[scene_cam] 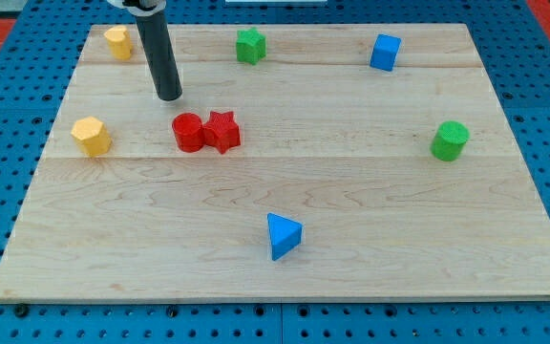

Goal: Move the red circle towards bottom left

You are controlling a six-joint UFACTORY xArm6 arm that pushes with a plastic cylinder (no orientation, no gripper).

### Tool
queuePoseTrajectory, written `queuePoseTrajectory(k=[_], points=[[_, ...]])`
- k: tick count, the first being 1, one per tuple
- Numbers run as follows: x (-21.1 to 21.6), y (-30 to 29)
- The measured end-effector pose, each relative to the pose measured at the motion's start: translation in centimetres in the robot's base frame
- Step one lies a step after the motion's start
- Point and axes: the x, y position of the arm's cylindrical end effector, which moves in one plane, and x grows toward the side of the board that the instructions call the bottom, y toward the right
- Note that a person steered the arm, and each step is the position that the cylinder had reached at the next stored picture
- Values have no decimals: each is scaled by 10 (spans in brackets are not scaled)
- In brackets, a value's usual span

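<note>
My tip [169, 97] rests on the wooden board [351, 191], touching no block and holding nothing. The red circle [187, 132] lies just below it, slightly toward the view's right, with a gap between them. The red star [222, 131] touches the circle's right side. To my tip's lower left sits a yellow hexagon [91, 136]; up and to its left, another yellow block [117, 42]. A green star [249, 45] stands to its upper right.
</note>
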Motion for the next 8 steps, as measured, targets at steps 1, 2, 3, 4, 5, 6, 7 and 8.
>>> queuePoseTrajectory(k=[1, 2, 3, 4, 5, 6, 7, 8], points=[[11, -3], [37, -3], [56, 35], [53, 49], [58, 49], [75, 47], [95, 38], [95, 38]])
